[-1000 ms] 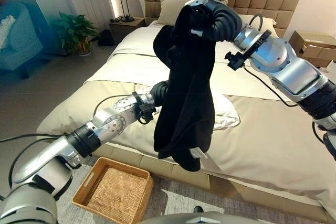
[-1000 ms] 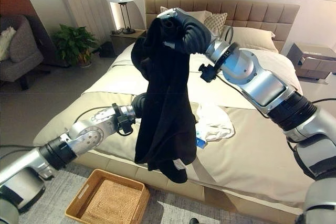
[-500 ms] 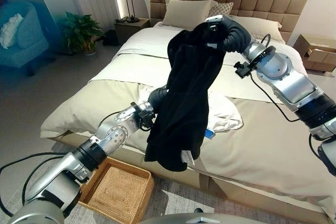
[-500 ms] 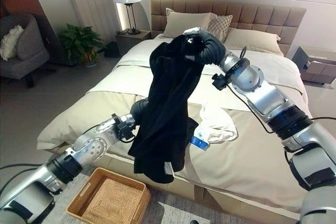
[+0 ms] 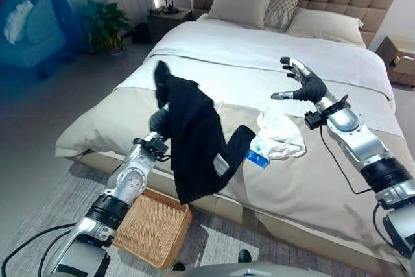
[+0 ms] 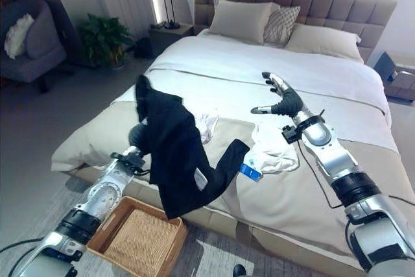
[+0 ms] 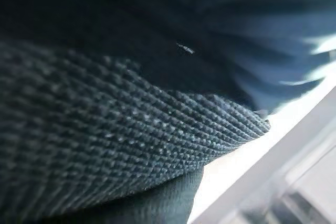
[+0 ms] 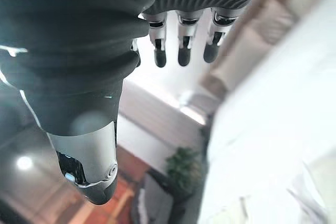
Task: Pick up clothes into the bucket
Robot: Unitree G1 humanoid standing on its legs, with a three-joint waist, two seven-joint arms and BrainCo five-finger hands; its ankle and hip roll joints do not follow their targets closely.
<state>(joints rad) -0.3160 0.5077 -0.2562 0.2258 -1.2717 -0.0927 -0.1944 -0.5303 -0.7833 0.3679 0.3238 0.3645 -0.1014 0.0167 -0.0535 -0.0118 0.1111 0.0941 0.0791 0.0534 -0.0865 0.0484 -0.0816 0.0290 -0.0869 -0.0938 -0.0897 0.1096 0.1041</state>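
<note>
A black garment (image 5: pixel 194 141) hangs draped over my left hand (image 6: pixel 135 136) at the bed's front edge. Its lower end dangles just above a wicker basket (image 5: pixel 152 228) on the rug, and one sleeve trails onto the bed. The left wrist view is pressed against the garment's dark knit cloth (image 7: pixel 105 129), which hides that hand's fingers. My right hand (image 5: pixel 300 82) hovers open over the middle of the bed, its fingers (image 8: pixel 181 45) straight and holding nothing. A white garment (image 5: pixel 280 137) with a blue tag (image 5: pixel 257 157) lies on the bed below it.
A second bit of white cloth (image 6: pixel 206 124) lies beside the black garment. Pillows (image 5: pixel 246 4) line the headboard. A lamp on a nightstand (image 6: pixel 165 4), a plant (image 5: pixel 104 27) and an armchair (image 6: pixel 29 50) stand to the left. Another nightstand sits at the far right.
My right hand has let go of the black garment and moved down and right, open. The garment has dropped and now hangs from the left hand, lower and nearer the basket.
</note>
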